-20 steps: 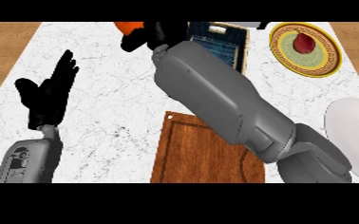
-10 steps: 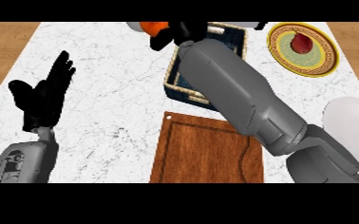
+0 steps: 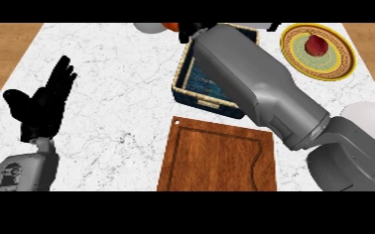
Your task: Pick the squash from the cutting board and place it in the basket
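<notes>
Only a small orange part of the squash (image 3: 170, 26) shows, at the view's top edge, with my right hand (image 3: 192, 30) curled round it. The hand is above the far left corner of the basket (image 3: 192, 85), a dark blue one with a woven rim. My right forearm lies across the basket and hides most of its inside. The wooden cutting board (image 3: 219, 158) lies just in front of the basket with nothing on it. At the view's left, my left hand (image 3: 42, 101) rests open with its fingers up.
A yellow plate (image 3: 331, 64) with a red fruit (image 3: 316, 44) on it sits at the far right. A white round thing (image 3: 360, 118) is at the right edge and another white thing (image 3: 149, 28) at the top beside the squash. Wooden floor borders the marble counter on both sides.
My right hand has carried the squash to the right along the counter's far side, up to the basket's far corner. The left hand has shifted slightly to the left and nearer.
</notes>
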`<move>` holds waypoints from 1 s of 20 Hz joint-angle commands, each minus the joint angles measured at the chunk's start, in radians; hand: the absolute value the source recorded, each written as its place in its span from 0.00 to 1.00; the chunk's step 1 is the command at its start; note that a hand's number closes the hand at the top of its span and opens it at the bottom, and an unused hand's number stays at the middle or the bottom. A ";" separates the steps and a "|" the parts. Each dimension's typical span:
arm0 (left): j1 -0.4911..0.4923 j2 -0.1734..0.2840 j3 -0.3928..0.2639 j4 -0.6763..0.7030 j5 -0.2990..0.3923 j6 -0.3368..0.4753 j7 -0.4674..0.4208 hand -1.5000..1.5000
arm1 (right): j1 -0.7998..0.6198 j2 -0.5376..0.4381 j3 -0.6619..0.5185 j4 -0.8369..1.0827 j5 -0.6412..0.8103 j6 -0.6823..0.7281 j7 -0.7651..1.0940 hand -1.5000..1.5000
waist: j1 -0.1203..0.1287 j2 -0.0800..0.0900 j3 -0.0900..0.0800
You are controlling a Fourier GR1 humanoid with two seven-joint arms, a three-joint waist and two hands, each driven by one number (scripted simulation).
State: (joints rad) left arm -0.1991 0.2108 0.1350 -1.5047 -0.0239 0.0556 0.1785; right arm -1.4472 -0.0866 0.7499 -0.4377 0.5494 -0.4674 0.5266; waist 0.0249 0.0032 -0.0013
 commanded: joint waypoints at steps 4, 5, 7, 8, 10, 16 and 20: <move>0.017 -0.026 -0.007 0.043 -0.019 0.012 -0.066 0.50 | -0.090 0.024 -0.055 0.058 0.054 0.067 0.008 1.00 | -0.011 -0.001 0.001; -0.001 -0.029 -0.022 0.011 -0.013 0.006 -0.021 0.50 | -0.092 0.062 -0.069 0.174 0.057 0.008 -0.029 1.00 | 0.014 0.009 0.000; -0.035 -0.037 -0.031 0.027 -0.033 0.026 -0.007 0.50 | -0.098 0.051 -0.079 0.192 0.050 0.091 -0.025 1.00 | 0.008 0.008 0.000; -0.001 -0.004 0.014 0.056 0.004 -0.012 -0.052 0.50 | -0.081 0.060 -0.071 0.173 0.055 0.132 -0.003 1.00 | -0.001 0.003 0.000; 0.007 -0.029 -0.021 0.023 -0.018 0.005 -0.027 0.50 | -0.047 0.048 -0.074 0.197 0.046 0.198 -0.042 1.00 | -0.001 0.004 0.000; -0.064 0.003 0.013 0.017 0.001 0.005 0.056 0.50 | -0.058 0.062 -0.128 0.266 0.046 0.211 -0.082 1.00 | 0.009 0.008 0.001; -0.027 -0.031 -0.012 0.069 -0.027 0.011 -0.048 0.50 | -0.066 0.068 -0.139 0.289 0.072 0.195 -0.086 1.00 | 0.008 0.010 0.000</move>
State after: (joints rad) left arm -0.2259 0.1975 0.1331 -1.4721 -0.0362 0.0584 0.1716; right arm -1.5035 -0.0281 0.6239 -0.1867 0.6029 -0.2631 0.4454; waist 0.0296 0.0100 -0.0007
